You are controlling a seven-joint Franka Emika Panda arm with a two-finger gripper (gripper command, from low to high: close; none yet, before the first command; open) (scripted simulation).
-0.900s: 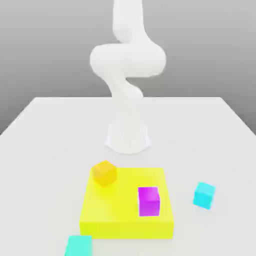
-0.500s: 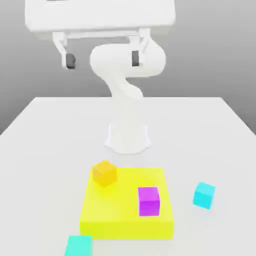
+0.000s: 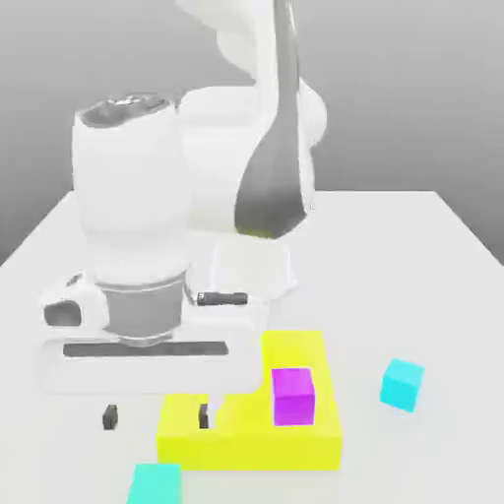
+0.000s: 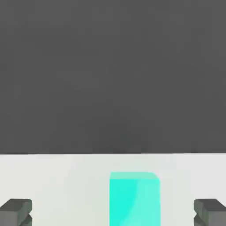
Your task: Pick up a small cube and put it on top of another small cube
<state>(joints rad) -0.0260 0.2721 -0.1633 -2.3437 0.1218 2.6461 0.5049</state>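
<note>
The small turquoise cube (image 3: pixel 156 483) with a greenish tint lies on the white table near the front edge, at the exterior view's left. My gripper (image 3: pixel 157 416) hangs open just above and behind it, dark fingertips (image 3: pixel 110 416) spread wide. In the hand view the same cube (image 4: pixel 134 198) sits between the two fingertips (image 4: pixel 16 211), slightly off centre, with nothing gripped. A magenta cube (image 3: pixel 293 396) rests on the yellow slab (image 3: pixel 295 448). A bluer cyan cube (image 3: pixel 402 384) lies on the table at the exterior view's right.
My hand and wrist (image 3: pixel 133 285) cover the left part of the yellow slab. The arm's white base (image 3: pixel 253 271) stands behind the slab. White table (image 3: pixel 433 276) extends to both sides.
The hand has swung down from high above to just over the front left of the table, above the turquoise cube. It now hides the orange cube seen earlier on the slab.
</note>
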